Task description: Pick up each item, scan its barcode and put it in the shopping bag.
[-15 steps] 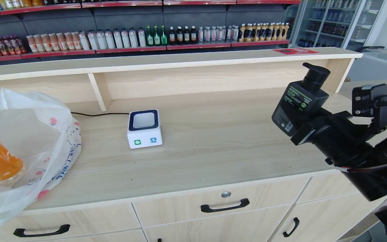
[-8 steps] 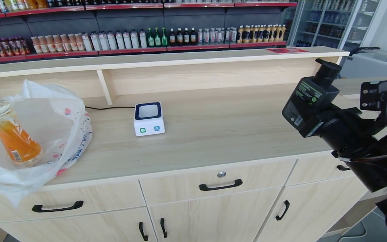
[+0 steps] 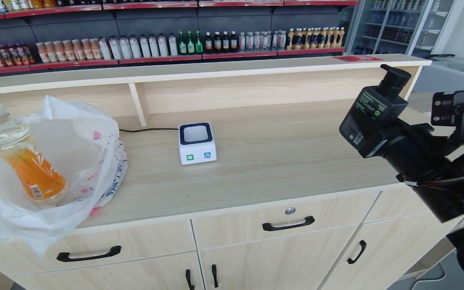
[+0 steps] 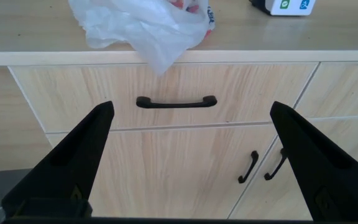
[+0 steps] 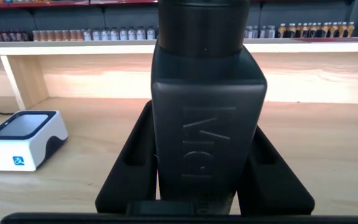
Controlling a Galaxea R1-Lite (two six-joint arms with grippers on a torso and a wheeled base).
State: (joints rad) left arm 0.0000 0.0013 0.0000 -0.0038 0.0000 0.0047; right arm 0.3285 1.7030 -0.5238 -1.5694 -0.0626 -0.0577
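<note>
Pinching a black pump bottle in my right claw, I hold it in the air above the right end of the wooden counter. My right forearm rises from low at my right side and slants up and inward, so the bottle sits tilted, its pump head pointing up and away and its labelled face, with a small barcode, turned toward my head camera. From the right wrist, the bottle stands straight out of the claw, one black finger pressed against each flank, with the bottle's base down between them.

The white scanner rests on the counter to my left of the bottle, well apart from it and lower, its window facing up. Farther left, at the counter's edge, the shopping bag lies crumpled and open, with an orange drink bottle leaning inside it.

My left arm hangs low in front of the cabinet, about level with the countertop. Its claw faces a drawer handle, fingers spread wide with nothing between them; the bag spills over the counter edge.
</note>
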